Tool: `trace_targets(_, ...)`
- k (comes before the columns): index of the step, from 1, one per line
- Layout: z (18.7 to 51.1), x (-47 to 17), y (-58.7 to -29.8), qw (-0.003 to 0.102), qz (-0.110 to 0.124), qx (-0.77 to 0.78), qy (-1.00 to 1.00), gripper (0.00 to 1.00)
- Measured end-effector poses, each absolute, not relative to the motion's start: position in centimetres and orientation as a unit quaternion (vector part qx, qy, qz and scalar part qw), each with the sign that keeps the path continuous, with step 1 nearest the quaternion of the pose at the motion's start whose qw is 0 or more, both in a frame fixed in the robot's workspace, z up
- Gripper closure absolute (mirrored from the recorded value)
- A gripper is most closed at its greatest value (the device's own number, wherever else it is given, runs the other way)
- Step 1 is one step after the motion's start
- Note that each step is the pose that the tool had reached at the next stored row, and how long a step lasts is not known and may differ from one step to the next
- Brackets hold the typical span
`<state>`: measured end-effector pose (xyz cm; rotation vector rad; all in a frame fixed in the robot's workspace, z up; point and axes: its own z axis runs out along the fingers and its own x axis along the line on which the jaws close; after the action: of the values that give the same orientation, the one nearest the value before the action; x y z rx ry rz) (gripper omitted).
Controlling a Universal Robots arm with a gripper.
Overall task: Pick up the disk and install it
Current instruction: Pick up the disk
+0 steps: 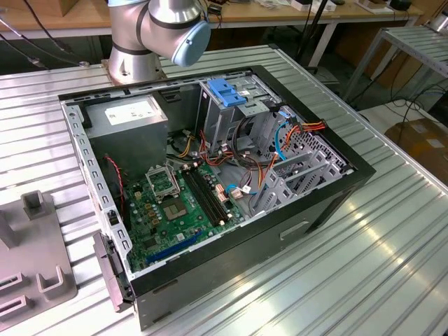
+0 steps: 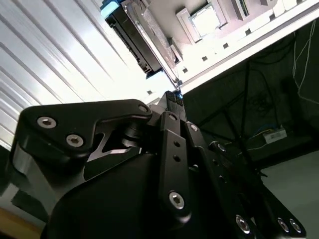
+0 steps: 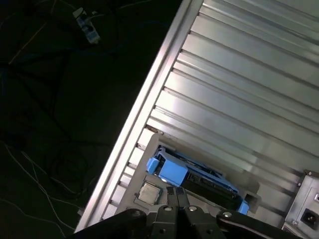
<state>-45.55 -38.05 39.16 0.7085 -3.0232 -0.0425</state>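
Gripper (image 3: 177, 191), black and angular, fingertips together, hovers near flat blue-railed disk (image 3: 199, 180).

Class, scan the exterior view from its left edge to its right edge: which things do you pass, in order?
Grey stand → grey box with white label → blue latch on the drive cage → orange cables → cardboard box.
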Motion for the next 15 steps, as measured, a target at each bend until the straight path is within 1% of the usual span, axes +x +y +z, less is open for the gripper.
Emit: trace_targets(15,39.07,-45.55,-38.05,0.018,-0.011,0.363,-0.932,0.89)
